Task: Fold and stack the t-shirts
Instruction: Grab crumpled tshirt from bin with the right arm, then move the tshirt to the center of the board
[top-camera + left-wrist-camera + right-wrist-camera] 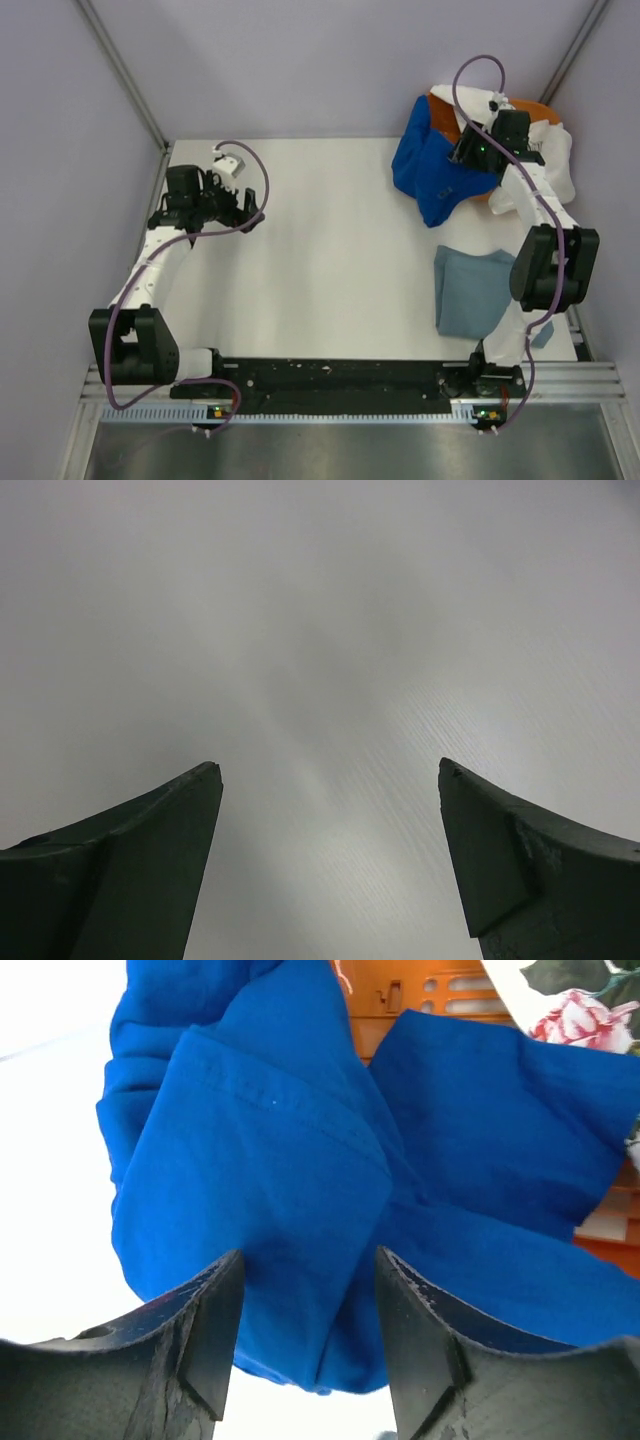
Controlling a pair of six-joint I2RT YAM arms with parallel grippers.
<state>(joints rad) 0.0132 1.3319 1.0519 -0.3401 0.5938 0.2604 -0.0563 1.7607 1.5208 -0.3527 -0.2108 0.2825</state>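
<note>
- Right gripper (pixel 310 1255) — jaws are standing partway apart, straddling a raised fold of the royal-blue t-shirt (pixel 270 1160). The cloth is filling the gap between the fingers (pixel 215 1330). Whether the pads are actually pinching it cannot be told.
- Left gripper (pixel 328 765) — jaws are spread wide and holding nothing. It is hanging over a bare stretch of the table (pixel 330 230) at the left side, well apart from every shirt.
- Table — a white, matt top is showing a fine ribbed grain in the left wrist view. A metal rail (pixel 350 385) is running along its near edge, carrying both arm bases.
- Room — pale lilac wall panels (pixel 300 60) are closing in the far and side edges, with slim metal posts at the corners.
- Royal-blue t-shirt — it is lying crumpled at the far right corner, draping from the orange basket (pixel 530 107) down onto the table. Creases and a stitched hem are showing, and it is not yet folded.
- Grey-blue t-shirt (pixel 475 290) — it is lying folded flat into a neat rectangle at the near right. The right arm is crossing above its right edge.
- White floral t-shirt (pixel 555 150) — it is sitting bunched at the basket, just beside the blue one, with a pink rose print visible in the right wrist view.
</note>
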